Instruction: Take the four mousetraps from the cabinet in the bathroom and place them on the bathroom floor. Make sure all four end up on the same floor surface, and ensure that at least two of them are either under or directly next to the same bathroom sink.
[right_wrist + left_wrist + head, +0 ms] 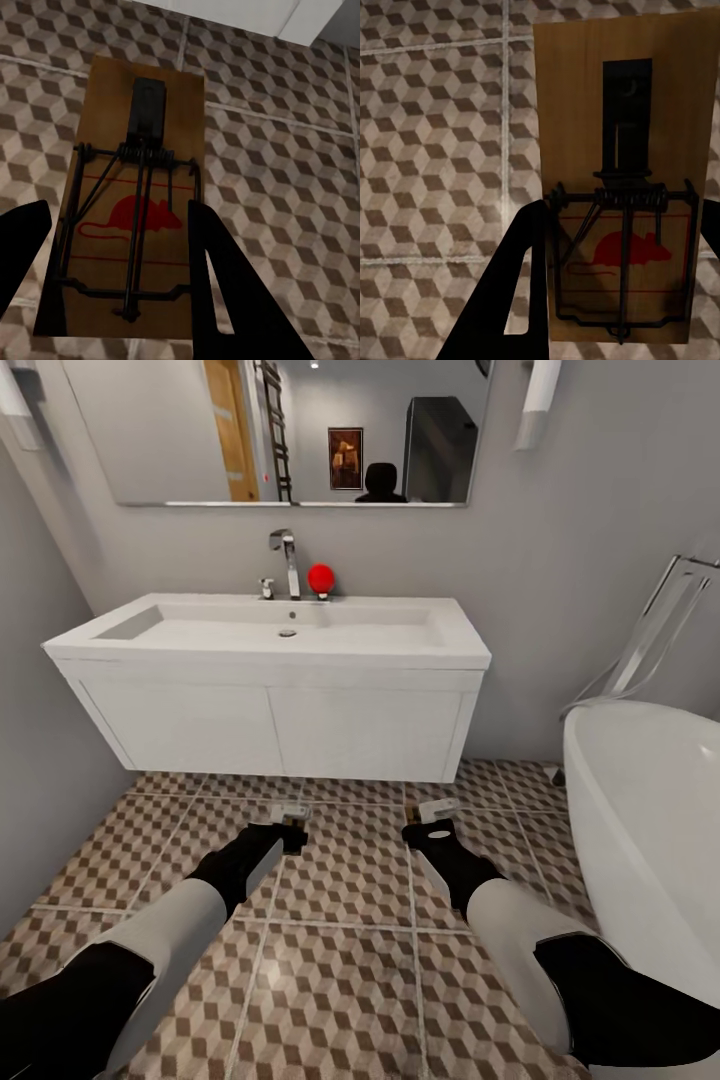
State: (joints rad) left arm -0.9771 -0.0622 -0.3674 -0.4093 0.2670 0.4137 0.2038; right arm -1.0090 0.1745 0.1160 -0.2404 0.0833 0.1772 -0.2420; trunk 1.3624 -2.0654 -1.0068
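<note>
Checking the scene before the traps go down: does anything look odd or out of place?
One oddity: a red ball sits on the sink ledge beside the tap. Otherwise, each tool, left tool and right tool, holds a mousetrap above the floor, intact.

Bathroom floor of square tiles printed with brown, beige and cream cubes (pixel 340 960).
Pale grout lines cross it beneath both grippers; a white oval bathtub (pixel 650 830) stands on it beside the right gripper (pixel 432 828).

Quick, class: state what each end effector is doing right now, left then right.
Left end effector: closed on a mousetrap, held above the bathroom floor.
Right end effector: closed on another mousetrap.
</note>
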